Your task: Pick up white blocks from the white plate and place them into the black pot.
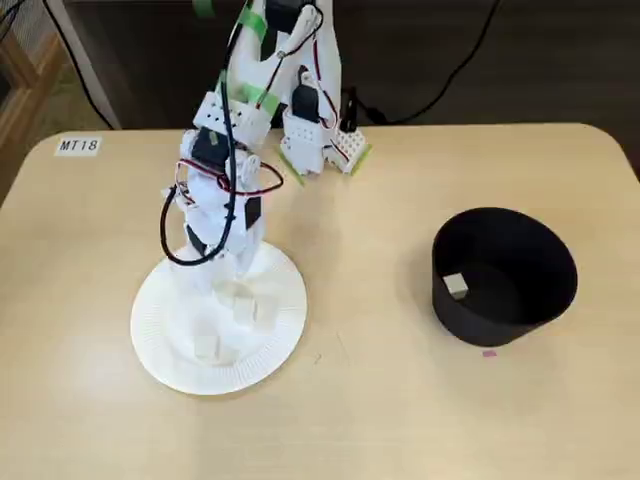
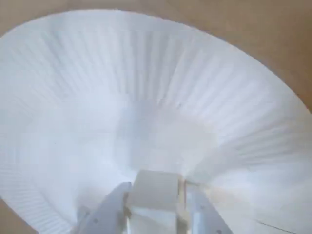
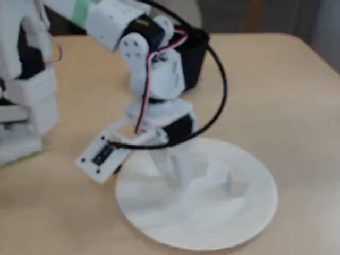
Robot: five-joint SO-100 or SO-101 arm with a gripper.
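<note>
One white block [image 2: 155,191] between the hand's [image 2: 157,204] fingers.

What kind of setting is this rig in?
Probably a lab or classroom bench, not a kitchen: a tan table with an "MT18" label, power cables trailing behind, and the arm standing on the tabletop.

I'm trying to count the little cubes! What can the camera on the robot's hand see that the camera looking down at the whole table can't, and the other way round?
Only the wrist view shows the gripper up close, with a white block sitting between its fingers.

Only the fixed view of the whole table shows the black pot with one block inside, two more blocks lying on the plate, and the arm.

Both show the white plate with its ribbed rim.
</note>
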